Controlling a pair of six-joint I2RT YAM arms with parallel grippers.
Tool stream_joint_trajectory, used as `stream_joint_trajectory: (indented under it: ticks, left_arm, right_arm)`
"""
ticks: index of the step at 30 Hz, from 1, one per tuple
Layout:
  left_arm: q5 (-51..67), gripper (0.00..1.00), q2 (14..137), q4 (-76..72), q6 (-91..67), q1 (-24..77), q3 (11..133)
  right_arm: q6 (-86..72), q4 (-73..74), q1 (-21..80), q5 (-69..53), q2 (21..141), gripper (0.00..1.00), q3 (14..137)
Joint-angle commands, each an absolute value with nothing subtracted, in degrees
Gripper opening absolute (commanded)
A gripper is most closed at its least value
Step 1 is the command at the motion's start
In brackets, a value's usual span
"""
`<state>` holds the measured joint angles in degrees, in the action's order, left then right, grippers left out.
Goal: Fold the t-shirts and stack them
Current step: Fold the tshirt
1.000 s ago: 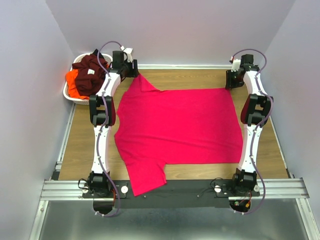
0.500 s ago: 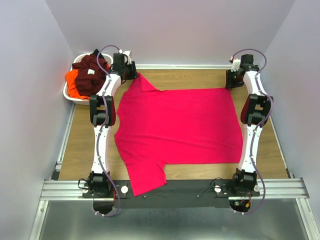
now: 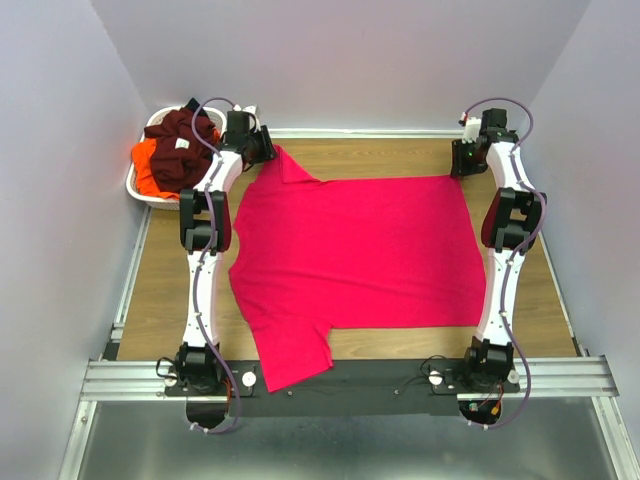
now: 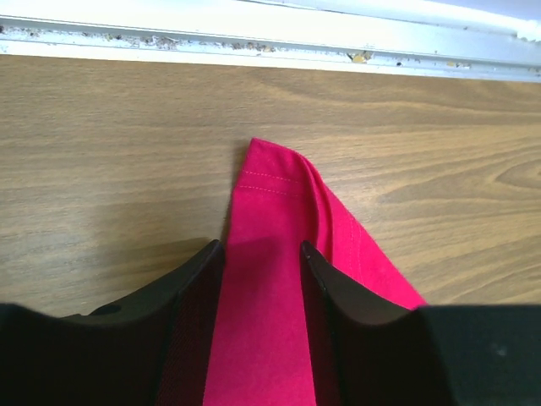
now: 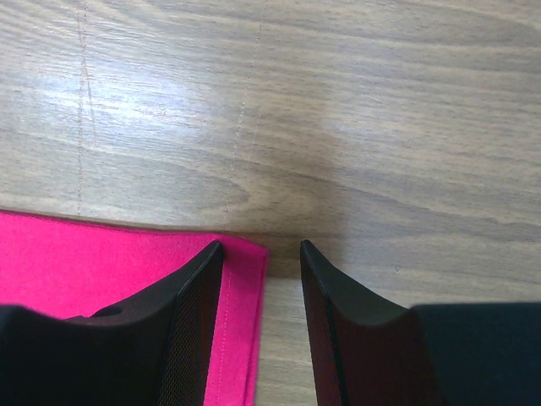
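Observation:
A bright pinkish-red t-shirt (image 3: 350,250) lies spread flat on the wooden table, neck toward the left. Its far sleeve (image 4: 270,203) points to the back wall. My left gripper (image 3: 262,147) is down over that sleeve; in the left wrist view (image 4: 260,247) the jaws stand apart with flat cloth filling the gap. My right gripper (image 3: 458,160) sits at the far right hem corner (image 5: 241,279); its jaws (image 5: 260,245) are open, with the corner beside the left finger and bare wood in the remaining gap. Maroon (image 3: 185,135) and orange (image 3: 148,168) t-shirts lie heaped in the basket.
A white oval basket (image 3: 137,190) stands at the back left corner, beside the left arm. A white rail (image 4: 270,38) runs along the table's far edge just beyond the sleeve. Walls close in on three sides. The near sleeve (image 3: 290,360) hangs over the dark front rail.
My left gripper's jaws have narrowed around the far sleeve, and the wrist has shifted a little. The right arm and the shirt have not moved.

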<state>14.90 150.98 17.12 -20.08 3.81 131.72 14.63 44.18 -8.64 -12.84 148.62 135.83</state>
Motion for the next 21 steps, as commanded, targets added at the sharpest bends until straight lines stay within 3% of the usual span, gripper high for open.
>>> stream_joint_trajectory:
  ticks: [1,4,9,14,21]
  left_arm:
    - [14.42,0.43,151.78,19.34,-22.15,4.13,130.95]
    - [13.10,0.38,152.14,19.60,-22.06,4.57,132.01]
    - [12.13,0.15,152.67,19.60,-21.97,5.01,133.24]
    - [12.13,0.00,152.58,19.42,-21.88,4.92,132.98]
    - [12.39,0.00,152.40,19.42,-21.80,5.01,132.71]
  right_arm:
    - [15.12,44.74,-8.53,-11.25,150.21,0.49,134.30]
    - [15.12,44.74,-8.53,-11.16,150.03,0.49,134.30]
    - [15.47,44.74,-8.53,-12.04,149.68,0.50,134.47]
    - [15.12,44.82,-8.53,-12.83,148.71,0.54,134.65]
    - [13.19,44.21,-8.53,-13.97,148.71,0.59,137.02]
